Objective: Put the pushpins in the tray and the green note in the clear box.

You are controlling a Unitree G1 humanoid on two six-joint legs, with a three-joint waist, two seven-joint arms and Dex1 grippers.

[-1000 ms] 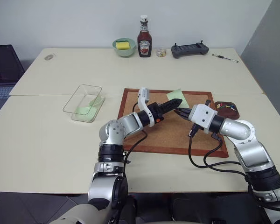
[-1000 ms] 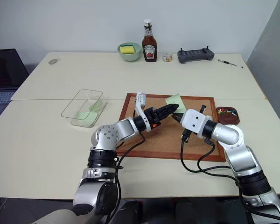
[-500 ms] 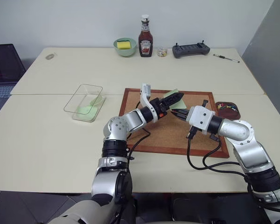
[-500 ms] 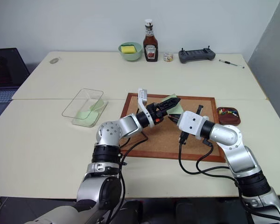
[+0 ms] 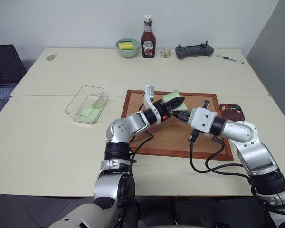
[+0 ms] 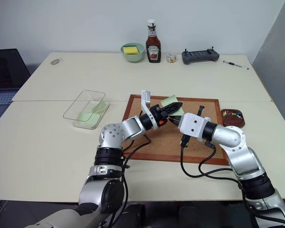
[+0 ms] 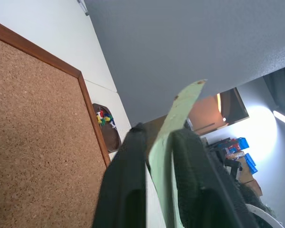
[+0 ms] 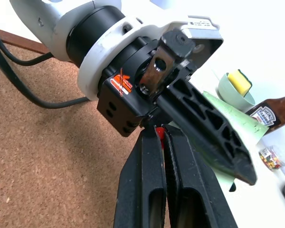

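Beige table (image 5: 47,142): clear box (image 5: 85,104), corkboard (image 5: 171,137), tray (image 5: 231,112), ketchup bottle (image 5: 147,37).

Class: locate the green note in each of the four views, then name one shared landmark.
Left eye: green note above centre, over the corkboard's far edge.
Right eye: same place.
Left wrist: note pinched in the left hand.
Right wrist: behind the left hand.
Landmark: corkboard.
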